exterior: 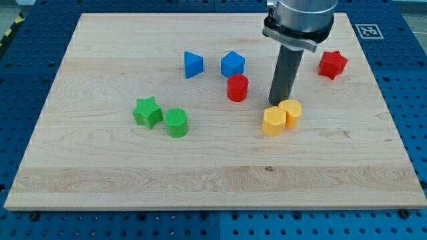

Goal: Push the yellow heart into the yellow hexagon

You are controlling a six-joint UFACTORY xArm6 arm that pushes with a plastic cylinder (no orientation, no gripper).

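The yellow heart and the yellow hexagon lie right of the board's centre, side by side and touching, the heart at the upper right of the hexagon. My tip is just above the pair in the view, at the seam between them and close to the heart's top edge. The dark rod rises from there to the arm's grey body at the view's top.
A red cylinder is left of the rod. A blue cube and a blue wedge-like block are above it. A red star is at the upper right. A green star and a green cylinder are at the left on the wooden board.
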